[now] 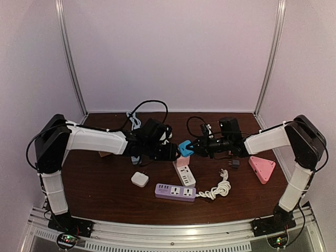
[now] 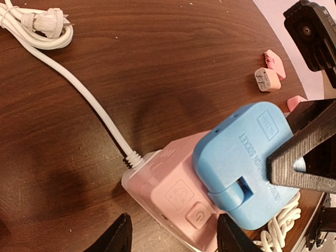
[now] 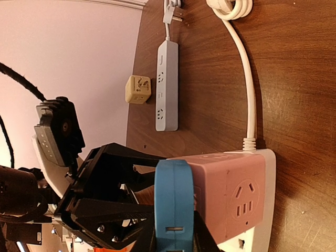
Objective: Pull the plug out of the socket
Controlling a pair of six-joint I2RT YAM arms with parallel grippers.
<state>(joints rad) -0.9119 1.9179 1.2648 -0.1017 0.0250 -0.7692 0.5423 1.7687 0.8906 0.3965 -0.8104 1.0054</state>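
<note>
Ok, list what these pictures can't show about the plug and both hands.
- blue plug pins: hidden in every view where it meets the pink socket block.
- left hand grip: the left wrist view's bottom edge cuts off its fingers; contact with the block unclear.
- right hand: too small in the top view to read its contact.

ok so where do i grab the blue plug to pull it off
By its broad faces, from the side facing away from the pink socket. The blue plug is a flat slab seated flush on the socket's face, and its broad faces offer purchase; the right arm's fingers pinch there.
</note>
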